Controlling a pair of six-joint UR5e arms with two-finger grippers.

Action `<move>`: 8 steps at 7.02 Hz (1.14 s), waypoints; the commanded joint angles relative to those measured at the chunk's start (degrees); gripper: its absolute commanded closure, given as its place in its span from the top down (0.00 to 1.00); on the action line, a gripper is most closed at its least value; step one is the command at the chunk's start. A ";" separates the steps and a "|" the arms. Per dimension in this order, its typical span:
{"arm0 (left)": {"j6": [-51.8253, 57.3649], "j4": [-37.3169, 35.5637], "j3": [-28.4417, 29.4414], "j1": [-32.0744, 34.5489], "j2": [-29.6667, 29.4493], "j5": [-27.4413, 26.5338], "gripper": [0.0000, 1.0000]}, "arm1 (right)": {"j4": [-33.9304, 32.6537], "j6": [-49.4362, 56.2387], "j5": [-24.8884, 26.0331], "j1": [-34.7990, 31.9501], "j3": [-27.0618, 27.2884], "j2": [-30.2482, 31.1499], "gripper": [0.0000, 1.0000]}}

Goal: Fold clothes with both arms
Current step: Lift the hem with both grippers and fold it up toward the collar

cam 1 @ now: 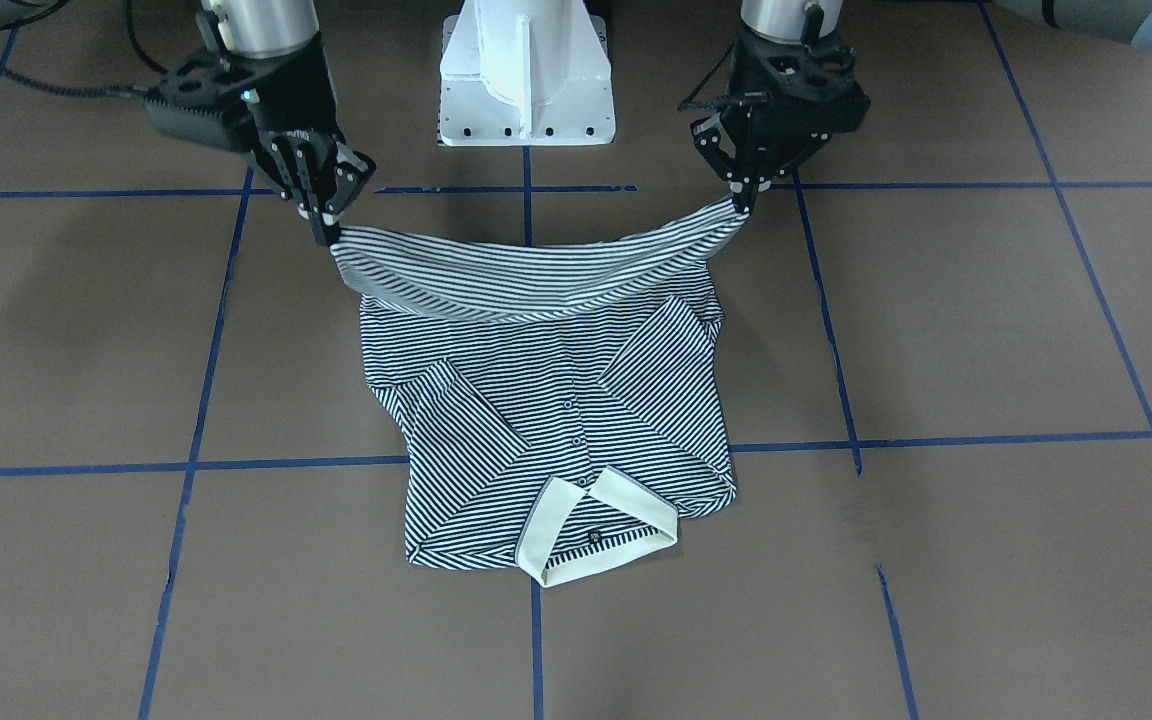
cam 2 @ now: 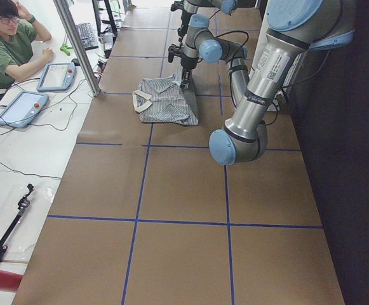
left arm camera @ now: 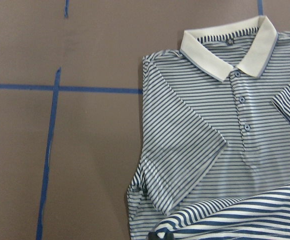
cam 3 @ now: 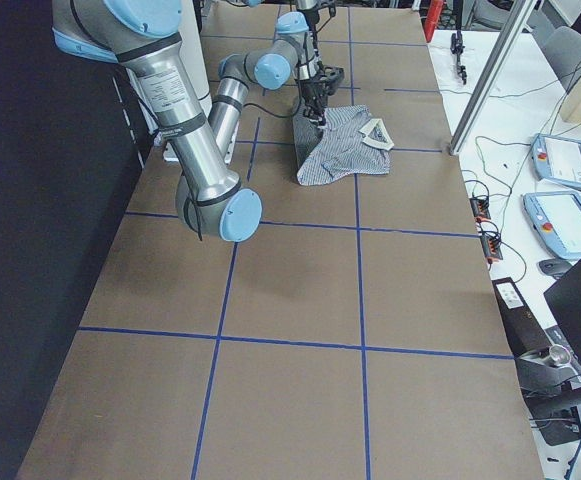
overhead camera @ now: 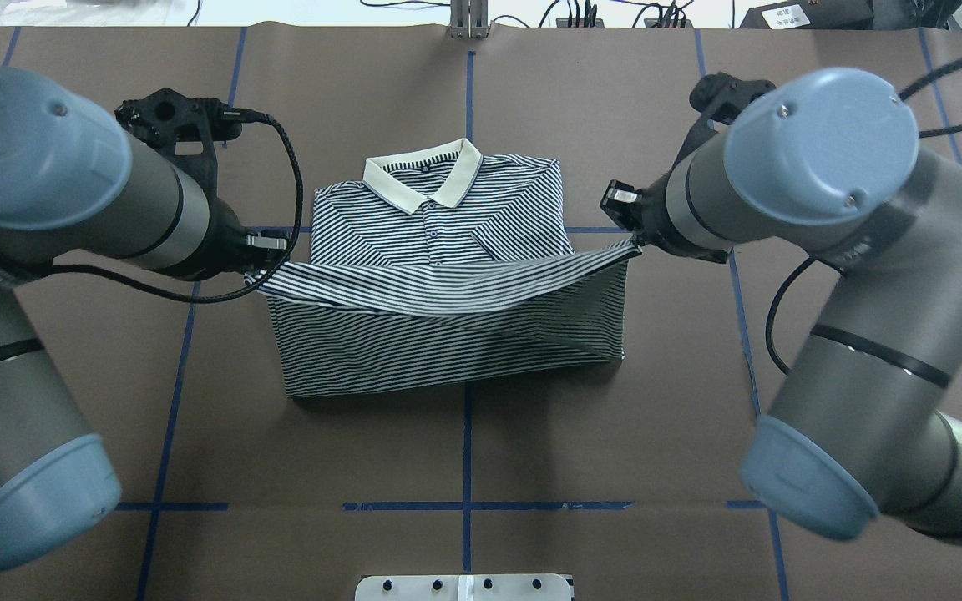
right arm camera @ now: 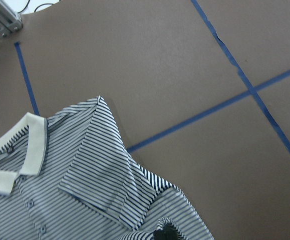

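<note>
Navy-and-white polo shirt lies at centre frame on the brown counter. We see its hem raised, with the left tool and right tool each pinching one corner. Counter shows on every side; a white pedestal stands upper centre.

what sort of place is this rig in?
Likely a robotics lab: a table gridded with blue tape, control tablets on a side bench, a person seated nearby.
</note>
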State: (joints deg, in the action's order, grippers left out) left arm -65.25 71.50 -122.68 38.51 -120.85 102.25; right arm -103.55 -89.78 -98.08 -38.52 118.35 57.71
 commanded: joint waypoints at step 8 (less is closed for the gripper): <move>5.13 32.82 36.20 5.79 -3.34 -3.19 0.00 | 28.14 2.86 0.17 -5.08 -42.76 -11.22 0.00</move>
State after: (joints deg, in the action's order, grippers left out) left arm -60.34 102.87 -88.16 44.23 -124.00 99.36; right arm -75.81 -87.16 -97.93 -43.51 76.65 46.55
